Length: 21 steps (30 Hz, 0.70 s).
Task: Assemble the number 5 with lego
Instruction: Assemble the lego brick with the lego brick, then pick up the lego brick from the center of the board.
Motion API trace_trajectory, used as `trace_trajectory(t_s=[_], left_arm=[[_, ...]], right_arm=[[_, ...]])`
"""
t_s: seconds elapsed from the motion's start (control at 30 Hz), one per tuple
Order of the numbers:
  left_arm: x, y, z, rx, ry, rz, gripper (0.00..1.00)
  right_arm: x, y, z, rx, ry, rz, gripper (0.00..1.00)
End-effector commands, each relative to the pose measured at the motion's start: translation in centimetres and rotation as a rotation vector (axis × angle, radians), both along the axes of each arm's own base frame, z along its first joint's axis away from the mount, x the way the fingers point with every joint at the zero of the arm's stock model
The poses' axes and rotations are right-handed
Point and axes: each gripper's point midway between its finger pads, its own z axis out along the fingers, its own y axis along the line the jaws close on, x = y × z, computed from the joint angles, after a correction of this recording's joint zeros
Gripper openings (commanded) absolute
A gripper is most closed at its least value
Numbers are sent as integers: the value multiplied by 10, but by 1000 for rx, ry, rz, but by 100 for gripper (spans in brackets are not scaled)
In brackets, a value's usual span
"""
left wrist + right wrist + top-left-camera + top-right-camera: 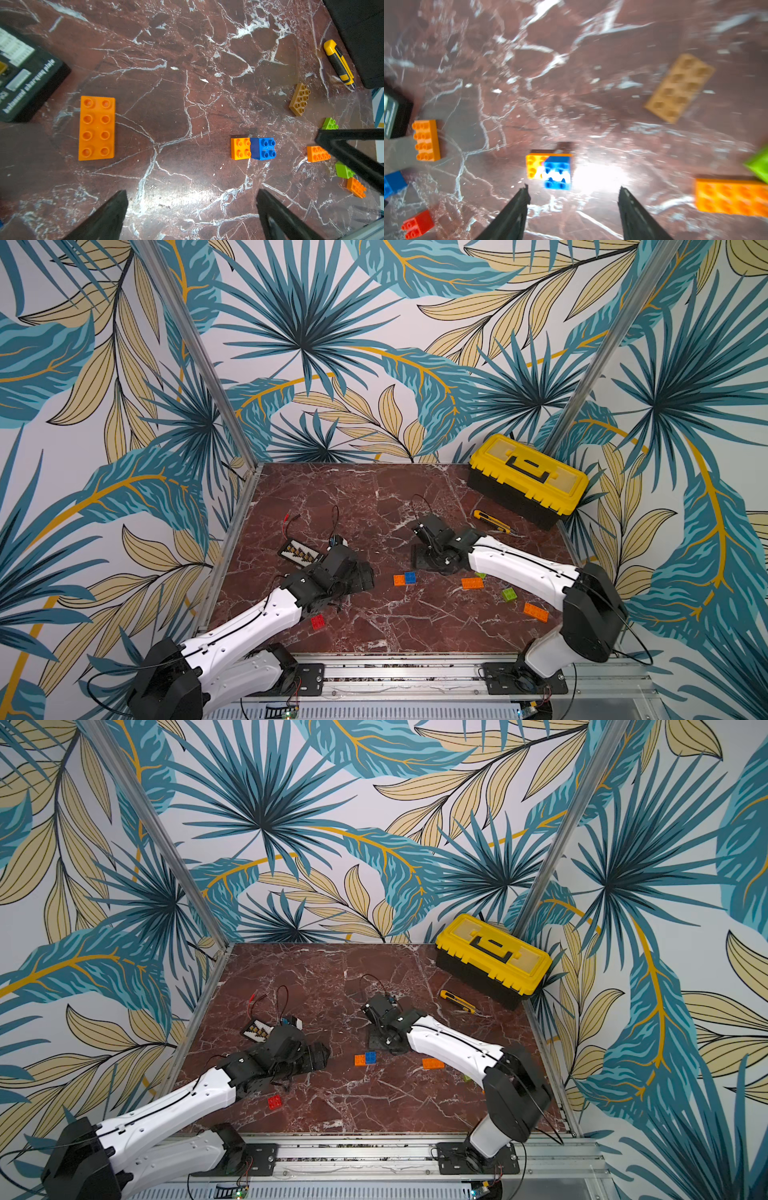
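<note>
Right wrist view shows you the right tool (573,191) open and empty near the blue lego brick (557,175), which touches an orange brick (533,166) mid-table (591,83), while your left tool (192,195) hangs wide open, empty, beside another orange oblong (96,127).

orange-and-blue lego pair (404,579), red brick (318,621), lime brick (509,594), white-veined maroon marble table (353,497)
</note>
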Motion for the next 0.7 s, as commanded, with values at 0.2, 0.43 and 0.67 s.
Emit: trace_trajectory(t_s=[0.2,0.43,0.67], left_arm=[[19,52,-13,244,110,128,98],[33,65,-40,246,243,96,88],[44,61,-67,282,387,27,72]], right_arm=[[-16,-14,-12,122,-4,34,71],[-17,39,3,338,-9,177,76],[-19,59,8,354,-13,246,80]])
